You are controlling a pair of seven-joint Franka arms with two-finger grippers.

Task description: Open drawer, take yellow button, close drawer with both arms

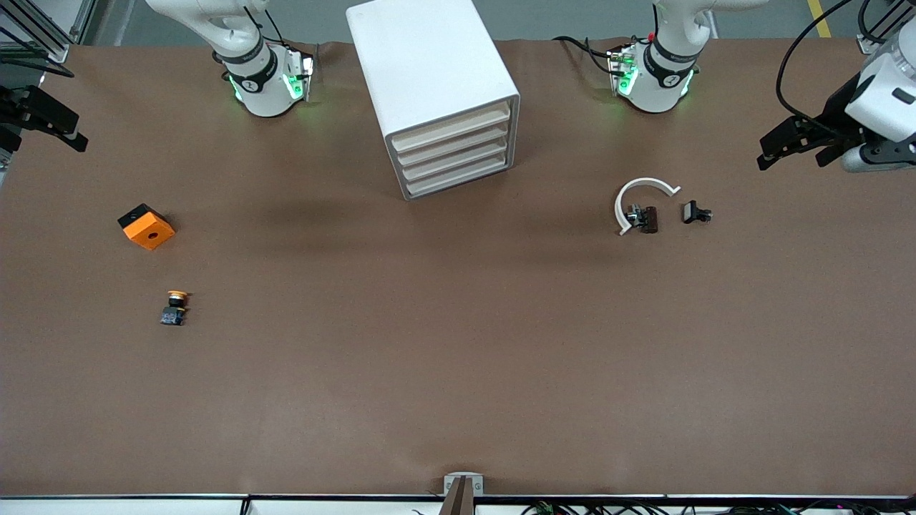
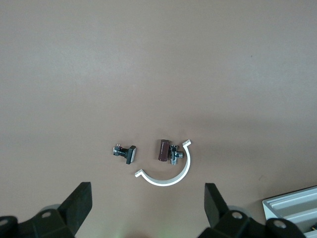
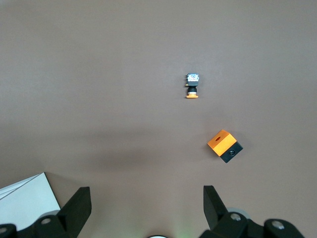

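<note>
The button [image 1: 174, 307] lies on its side on the brown table [image 1: 458, 372], toward the right arm's end. Its long axis runs roughly 12-to-6 in the front view, orange cap at 12 o'clock, black body at 6. The orange block [image 1: 146, 226] sits at its 11 o'clock, well apart. The cabinet [image 1: 436, 93] stands mid-table, all drawers shut, the top drawer [image 1: 451, 130] included. No legible writing. The right gripper [image 1: 43, 118] and left gripper [image 1: 798, 143] hang over the table ends, jaws wide, holding nothing
</note>
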